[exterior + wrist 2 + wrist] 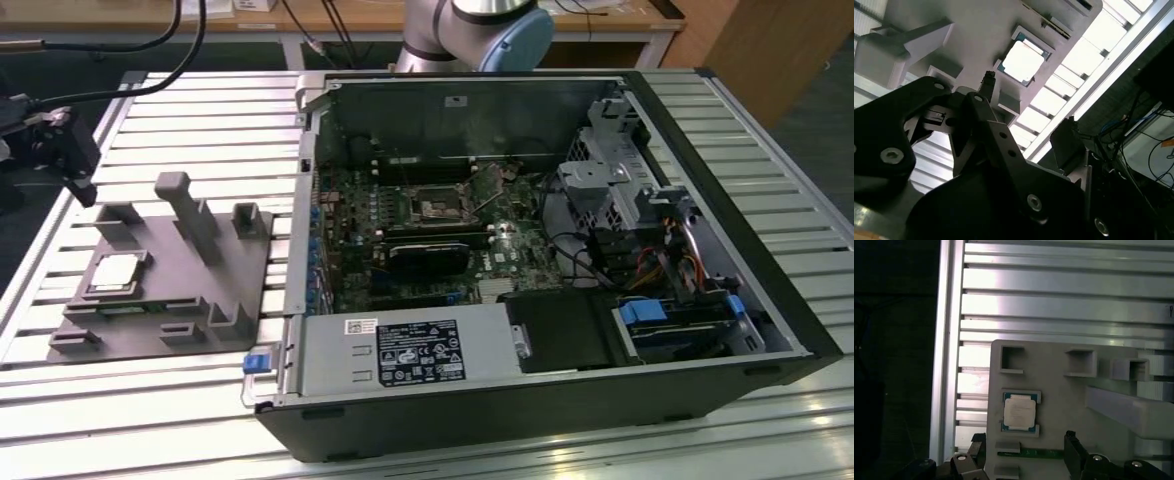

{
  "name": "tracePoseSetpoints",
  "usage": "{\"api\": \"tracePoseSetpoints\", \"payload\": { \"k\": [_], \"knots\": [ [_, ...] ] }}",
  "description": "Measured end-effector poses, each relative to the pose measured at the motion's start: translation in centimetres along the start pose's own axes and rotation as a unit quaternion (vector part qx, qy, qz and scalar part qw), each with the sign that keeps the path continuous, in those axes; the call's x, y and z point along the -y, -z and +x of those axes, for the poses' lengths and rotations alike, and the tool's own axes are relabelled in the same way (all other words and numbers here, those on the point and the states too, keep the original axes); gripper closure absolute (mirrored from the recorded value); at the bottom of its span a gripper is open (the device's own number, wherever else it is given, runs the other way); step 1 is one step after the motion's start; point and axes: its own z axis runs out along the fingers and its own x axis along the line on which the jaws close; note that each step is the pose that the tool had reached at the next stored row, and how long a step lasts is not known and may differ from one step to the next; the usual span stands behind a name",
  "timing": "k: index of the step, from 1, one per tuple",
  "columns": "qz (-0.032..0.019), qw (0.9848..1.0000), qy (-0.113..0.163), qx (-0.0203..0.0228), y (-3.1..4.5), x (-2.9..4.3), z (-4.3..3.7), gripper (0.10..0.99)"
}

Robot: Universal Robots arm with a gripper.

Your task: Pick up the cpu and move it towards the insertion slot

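Observation:
The cpu [118, 272] is a flat silvery square lying in a recess of the grey fixture plate [160, 340], at the exterior view's left. It lies bare in both wrist views [1019, 412] [1023, 62]. My gripper [78, 185] hangs in the air above and behind the plate, well clear of the chip. In the first wrist view the gripper [1024, 452] is open, its two dark fingers [1072, 447] spread wide with nothing between them. The insertion slot [441, 208], with its silver frame and dark centre, sits on the motherboard inside the open computer case.
The fixture plate carries raised grey blocks and a tall post [187, 205] beside the chip. The open case [747, 330] has high walls, a black card [427, 255], a power supply [387, 350] and loose cables. Everything rests on a slatted aluminium table [174, 110].

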Motion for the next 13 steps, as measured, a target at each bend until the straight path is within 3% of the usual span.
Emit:
{"api": "tracePoseSetpoints", "payload": {
  "k": [3, 4, 13],
  "knots": [
    [0.0005, 1.0000, 0.000, -0.0001, -0.34, 0.04, 0.00, 0.353],
    [0.0006, 1.0000, 0.000, -0.0001, -0.46, 0.05, 0.00, 0.290],
    [0.0022, 1.0000, 0.001, -0.0001, -1.45, 0.13, 0.00, 0.290]
  ]
}}
